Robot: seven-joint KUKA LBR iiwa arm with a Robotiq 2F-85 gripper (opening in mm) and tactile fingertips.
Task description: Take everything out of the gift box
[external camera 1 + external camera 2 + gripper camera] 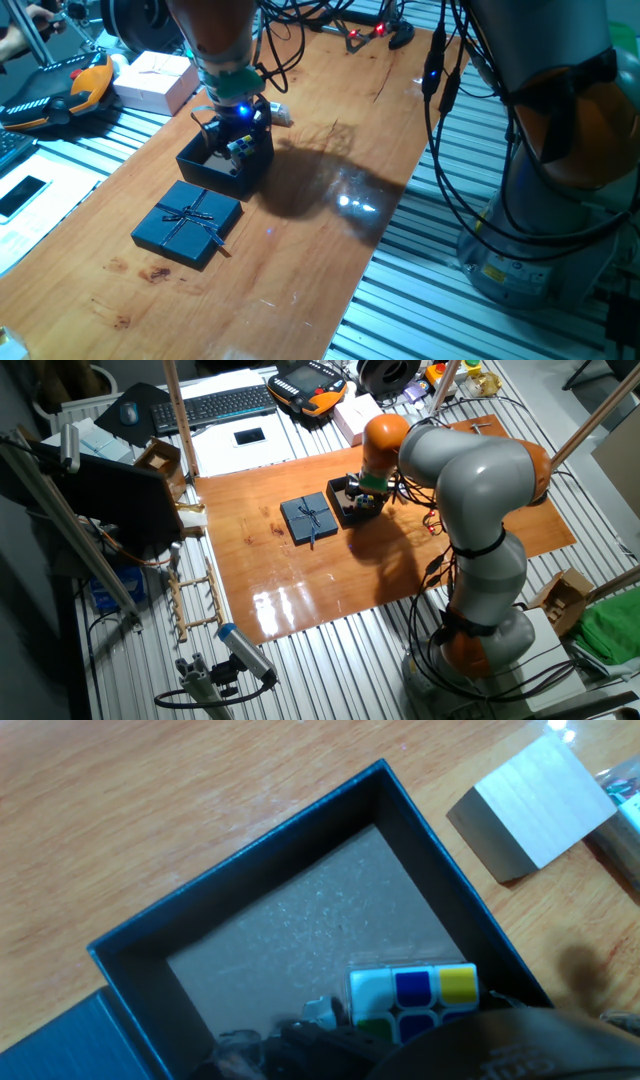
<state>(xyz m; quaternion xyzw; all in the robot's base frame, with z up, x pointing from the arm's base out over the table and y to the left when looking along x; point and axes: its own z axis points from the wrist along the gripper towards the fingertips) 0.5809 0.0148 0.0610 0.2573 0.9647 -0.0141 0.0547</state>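
The dark navy gift box (222, 168) stands open on the wooden table, and its lid (188, 222) with the thin bow lies just in front of it. My gripper (237, 138) reaches down into the box. In the hand view the multicoloured puzzle cube (413, 992) rests on the grey floor of the box (290, 920), against the near corner. My dark fingers (318, 1016) stand on either side of it, apart from it. The plain white block (535, 805) lies on the table outside the box. The box (352, 506) and lid (308, 518) also show in the other fixed view.
A pale pink box (155, 80) sits at the table's far left corner. An orange and black hand controller (70, 90) lies beyond it, off the table. Cables (440, 70) hang at the right edge. The robot's base (560, 200) stands to the right.
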